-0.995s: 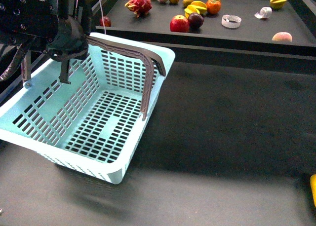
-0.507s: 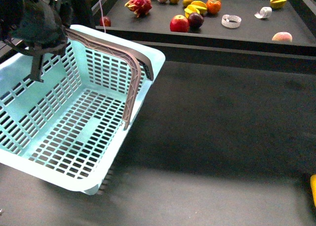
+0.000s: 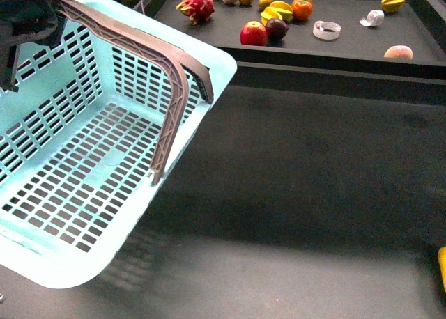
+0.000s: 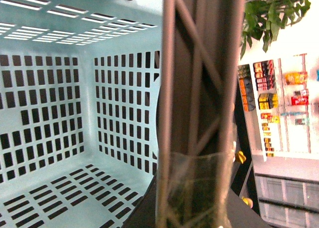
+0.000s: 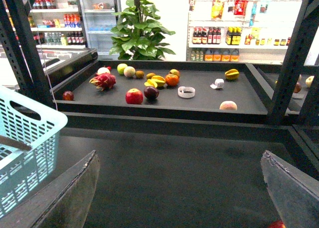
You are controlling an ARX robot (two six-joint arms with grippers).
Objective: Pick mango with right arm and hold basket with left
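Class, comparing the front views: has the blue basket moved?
Yes. The basket has lifted and tilted toward the camera, its rim now overlapping the left edge of the fruit shelf.

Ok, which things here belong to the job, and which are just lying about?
Job: basket, hanging from the left gripper by its handle; right gripper, open; mango, probably the yellow fruit beside the orange.
Lying about: dragon fruit, red apple, peach, star fruit, foam sleeve.

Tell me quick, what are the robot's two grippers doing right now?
Left gripper: closed on the handle of the basket.
Right gripper: open, holding nothing.
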